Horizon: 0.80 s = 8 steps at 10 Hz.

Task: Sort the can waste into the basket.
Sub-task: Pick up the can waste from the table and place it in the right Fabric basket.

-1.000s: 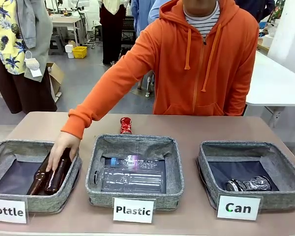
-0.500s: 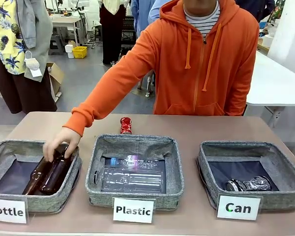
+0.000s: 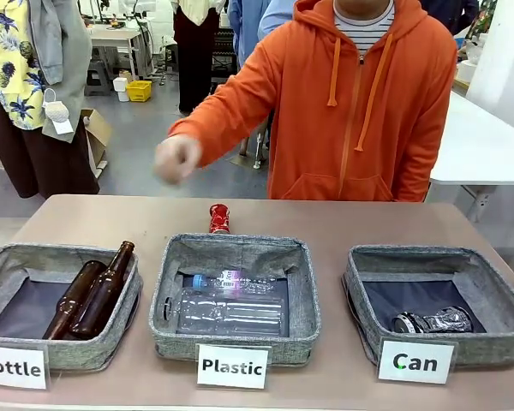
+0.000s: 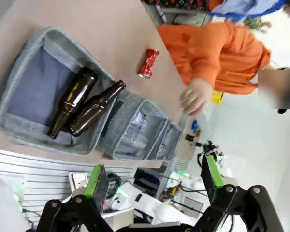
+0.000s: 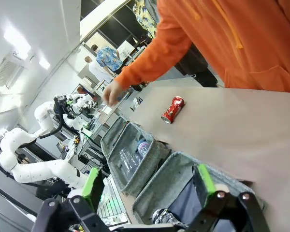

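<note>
**End effectors.** The left end effector [image 4: 153,176] has its jaws fully apart, with nothing between the green pads. It hangs above the bench [image 3: 368,224], well apart from every object. The right end effector [image 5: 147,183] is in the same condition: jaws wide, nothing held, clear of the baskets below it.

**Can waste.** The red can [image 3: 218,218] is crushed and lies on its side on the bare bench. It sits just behind the far rim of the Plastic basket [image 3: 236,247] and is outside all three baskets. It also shows in the left wrist view [image 4: 148,63] and the right wrist view [image 5: 172,109], alone on the open surface. The dark can [image 3: 433,322] lies on its side on the dark lining inside the Can basket [image 3: 358,295], toward the near right corner. Its silver top points left.

**Other containers.** The Bottle basket [image 3: 34,253] holds two brown glass bottles [image 3: 90,295] side by side. One neck points to the far right corner and reaches over the rim, and the other points to the near side. The Plastic basket holds clear plastic bottles [image 3: 227,306] lying flat.

**Person.** A person in an orange hooded top stands at the far side. The person's hand [image 3: 177,158] is raised in the air beyond the far edge of the bench. It is loosely closed and blurred, and touches nothing.
</note>
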{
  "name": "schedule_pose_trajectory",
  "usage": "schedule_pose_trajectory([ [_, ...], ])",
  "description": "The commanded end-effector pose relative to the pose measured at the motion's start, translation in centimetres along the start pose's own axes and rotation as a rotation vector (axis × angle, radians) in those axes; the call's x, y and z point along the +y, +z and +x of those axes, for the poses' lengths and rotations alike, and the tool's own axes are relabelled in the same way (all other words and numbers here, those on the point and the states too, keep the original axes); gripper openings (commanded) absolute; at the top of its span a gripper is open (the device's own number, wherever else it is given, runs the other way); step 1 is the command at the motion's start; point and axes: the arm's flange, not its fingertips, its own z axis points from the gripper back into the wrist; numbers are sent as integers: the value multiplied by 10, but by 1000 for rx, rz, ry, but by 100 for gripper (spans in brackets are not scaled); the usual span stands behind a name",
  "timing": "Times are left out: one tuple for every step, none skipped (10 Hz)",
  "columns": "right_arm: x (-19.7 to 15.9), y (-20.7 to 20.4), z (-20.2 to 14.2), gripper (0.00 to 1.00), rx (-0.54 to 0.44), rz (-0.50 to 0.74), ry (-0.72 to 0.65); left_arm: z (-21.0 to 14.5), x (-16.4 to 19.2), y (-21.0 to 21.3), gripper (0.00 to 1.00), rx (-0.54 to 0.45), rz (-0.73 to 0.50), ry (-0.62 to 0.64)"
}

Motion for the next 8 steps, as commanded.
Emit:
schedule_pose_trajectory([
  [3,-1,3,100,-16,7,9,6,-37,-29,100,22,80,-55],
  [3,-1,3,100,-16,7,9,12,-63,-61,100,59,141,-101],
  [3,-1,3,100,-16,7,9,20,-91,-94,100,90,207,-124],
  [3,-1,3,100,-16,7,9,22,-119,-134,100,120,286,-156],
  [3,-1,3,100,-16,7,9,23,-149,-182,100,164,363,-199],
  [3,-1,3,100,-16,7,9,17,-182,-246,100,156,479,-222],
  [3,-1,3,100,-16,7,9,5,-203,-301,100,248,553,-295],
  [3,-1,3,100,-16,7,9,-12,-214,-351,100,192,632,-330],
])
